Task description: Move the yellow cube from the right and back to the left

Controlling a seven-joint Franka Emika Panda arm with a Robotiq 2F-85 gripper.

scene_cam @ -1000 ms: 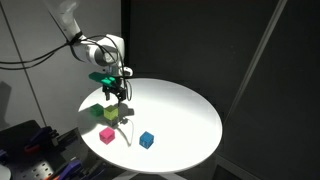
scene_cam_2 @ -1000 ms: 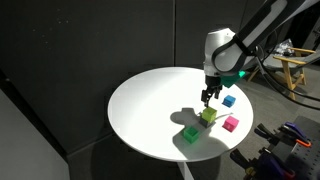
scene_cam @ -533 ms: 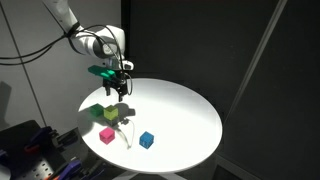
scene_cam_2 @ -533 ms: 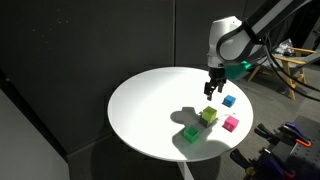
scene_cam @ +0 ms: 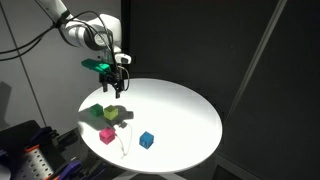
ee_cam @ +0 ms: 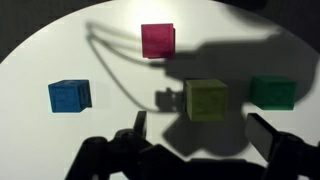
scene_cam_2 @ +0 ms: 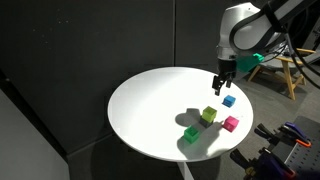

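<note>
Gripper [ee_cam: 201, 130]: fingers spread wide, holding nothing, hanging above the white table [ee_cam: 40, 130].
Yellow cube [ee_cam: 207, 100]: resting on a dark grey cube, framed between the fingers in wrist view, near the green cube [ee_cam: 272, 92].
Blue cube [ee_cam: 68, 96]: well apart, opposite side.
Pink cube [ee_cam: 157, 40]: toward the front.

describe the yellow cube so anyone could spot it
On the round white table, five small cubes cluster near one edge. The yellow cube lies between the blue cube and the green cube, nearer the green. It is lime-tinted, paler than that pure green neighbour.
</note>
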